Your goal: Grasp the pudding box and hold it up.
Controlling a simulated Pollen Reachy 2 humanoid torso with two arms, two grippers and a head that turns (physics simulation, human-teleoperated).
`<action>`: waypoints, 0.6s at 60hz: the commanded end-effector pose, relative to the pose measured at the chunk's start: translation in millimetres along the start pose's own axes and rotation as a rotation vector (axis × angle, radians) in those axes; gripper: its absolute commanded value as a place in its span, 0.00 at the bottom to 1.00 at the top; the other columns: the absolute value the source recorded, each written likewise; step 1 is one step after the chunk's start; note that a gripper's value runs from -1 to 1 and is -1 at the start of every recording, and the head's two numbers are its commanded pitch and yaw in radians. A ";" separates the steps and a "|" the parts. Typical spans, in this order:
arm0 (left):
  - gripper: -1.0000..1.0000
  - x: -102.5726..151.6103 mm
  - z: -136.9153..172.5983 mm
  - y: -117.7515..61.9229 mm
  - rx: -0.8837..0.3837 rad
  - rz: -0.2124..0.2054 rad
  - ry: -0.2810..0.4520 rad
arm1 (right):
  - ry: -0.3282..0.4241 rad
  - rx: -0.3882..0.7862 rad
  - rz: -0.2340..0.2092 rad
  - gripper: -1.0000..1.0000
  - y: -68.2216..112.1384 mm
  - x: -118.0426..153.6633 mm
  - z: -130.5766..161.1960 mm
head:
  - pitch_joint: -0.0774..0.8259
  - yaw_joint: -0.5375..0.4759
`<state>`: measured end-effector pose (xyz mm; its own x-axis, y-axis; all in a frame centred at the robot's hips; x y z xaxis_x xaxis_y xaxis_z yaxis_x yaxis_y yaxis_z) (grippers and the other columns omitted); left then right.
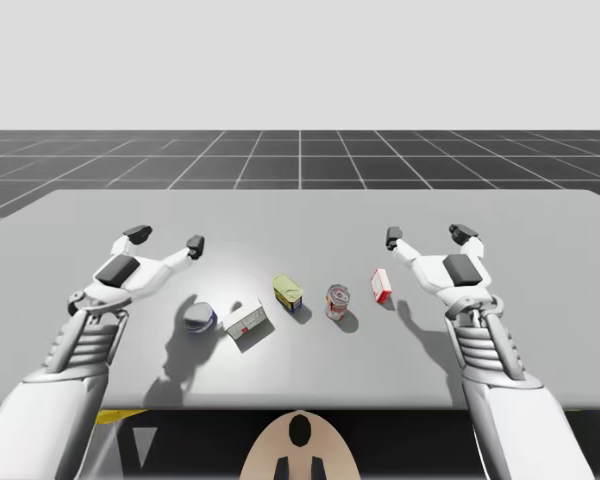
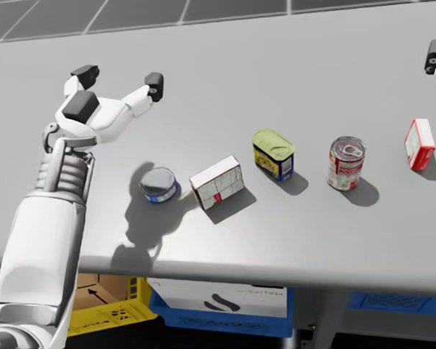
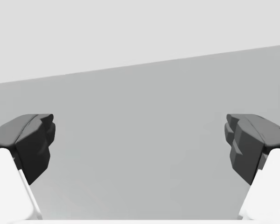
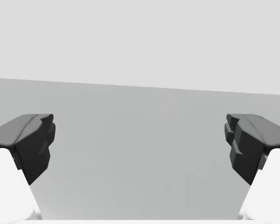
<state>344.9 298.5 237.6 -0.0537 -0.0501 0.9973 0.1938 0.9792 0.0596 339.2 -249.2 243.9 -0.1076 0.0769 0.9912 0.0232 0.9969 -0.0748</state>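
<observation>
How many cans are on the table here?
3: a short blue can at the row's left end, a yellow-and-blue oblong can in the middle, a red-and-white round can right of it. None seems hidden.

Table (image 2: 276, 65) matt grey, smooth. Blue can (image 2: 159, 184) and red can (image 2: 346, 163) lids look metal, slight sheen. White box (image 2: 217, 182), red box (image 2: 419, 143): matt card.

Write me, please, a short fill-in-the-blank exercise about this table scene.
My left pincer and right pincer both stand ____.
The table holds a row of ____ things.
The round red can stands between the yellow rectangular can and a small ____ box.
The flat blue can lies nearest my ____ pincer.
Missing: open; five; red; left.
</observation>
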 end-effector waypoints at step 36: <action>0.00 26.3 94.6 -38.2 -0.503 -0.064 0.336 | 0.008 -0.009 -0.005 0.00 -1.3 -0.5 2.1 | 0.87 0.76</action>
<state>264.2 279.6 260.6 0.1824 -0.2062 0.9613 0.5677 0.8204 0.0683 337.1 -250.7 242.8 -0.1001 0.0733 0.9923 0.0339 0.9970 -0.0702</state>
